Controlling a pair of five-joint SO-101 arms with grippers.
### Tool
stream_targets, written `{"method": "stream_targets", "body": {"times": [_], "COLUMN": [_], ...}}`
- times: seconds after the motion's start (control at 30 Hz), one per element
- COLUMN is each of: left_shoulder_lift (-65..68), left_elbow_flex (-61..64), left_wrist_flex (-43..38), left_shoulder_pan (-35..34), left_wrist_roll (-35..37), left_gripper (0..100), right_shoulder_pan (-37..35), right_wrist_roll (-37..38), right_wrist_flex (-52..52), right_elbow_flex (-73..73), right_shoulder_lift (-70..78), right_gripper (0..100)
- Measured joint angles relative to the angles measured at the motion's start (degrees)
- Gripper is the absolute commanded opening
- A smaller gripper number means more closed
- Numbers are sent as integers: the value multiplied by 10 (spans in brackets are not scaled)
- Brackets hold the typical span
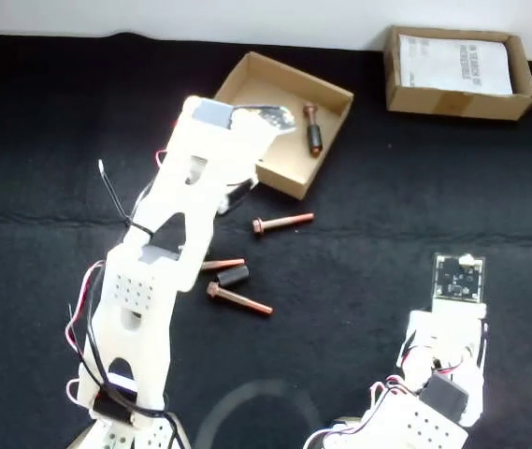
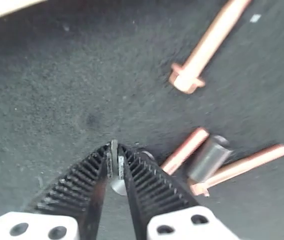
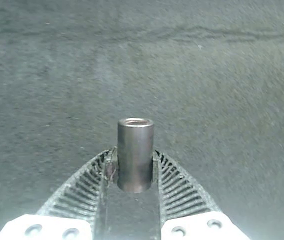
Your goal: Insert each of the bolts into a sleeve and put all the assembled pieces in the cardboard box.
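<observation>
**Right pincer clamped on a sleeve, left pincer closed beside the box**

A dark held sleeve (image 3: 135,145) stands upright, clamped between the jaws of the right gripper (image 3: 133,159) over the black cloth (image 3: 206,75). The right arm (image 1: 438,374) sits at the near right of the table, well apart from the other parts.

An assembled bolt (image 1: 314,131) lies inside the cardboard box (image 1: 280,94). In front of the box lie the first bolt (image 1: 284,223), the second bolt (image 1: 222,265), partly under the left arm (image 1: 153,271), and the third bolt (image 1: 239,299). A loose sleeve (image 1: 233,276) lies between the last two.

The left gripper (image 2: 114,152) hangs over the cloth between box and bolts, its jaws drawn together to a narrow slit.

A second box (image 1: 457,105) holding paper stands at the far right.
</observation>
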Motion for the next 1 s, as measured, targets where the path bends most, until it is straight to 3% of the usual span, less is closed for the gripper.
{"method": "stream_targets", "body": {"times": [0.13, 0.33, 0.43, 0.53, 0.67, 0.77, 0.93, 1.0], "left_shoulder_lift": [-39, -52, -42, -6, 44, 53, 55, 55], "left_elbow_flex": [0, 0, -3, -4, -4, -4, -4, -4], "left_wrist_flex": [0, 0, 0, -25, -72, -94, -105, -105], "left_shoulder_pan": [65, 161, 178, 178, 161, 146, 145, 146], "left_wrist_roll": [189, 574, 755, 878, 964, 978, 982, 983], "left_gripper": [10, 10, 10, 13, 14, 56, 210, 220], "right_shoulder_pan": [-10, -23, -24, -24, -24, -24, -24, -24], "right_wrist_roll": [0, 0, 0, 0, 0, 0, 0, 0], "right_wrist_flex": [0, 0, 0, 0, 0, 0, 6, 6], "right_elbow_flex": [0, 0, 0, 0, 0, 0, 0, 0], "right_shoulder_lift": [0, 0, 0, 0, 0, 0, 0, 0], "right_gripper": [8, 8, 8, 8, 8, 8, 8, 8]}}
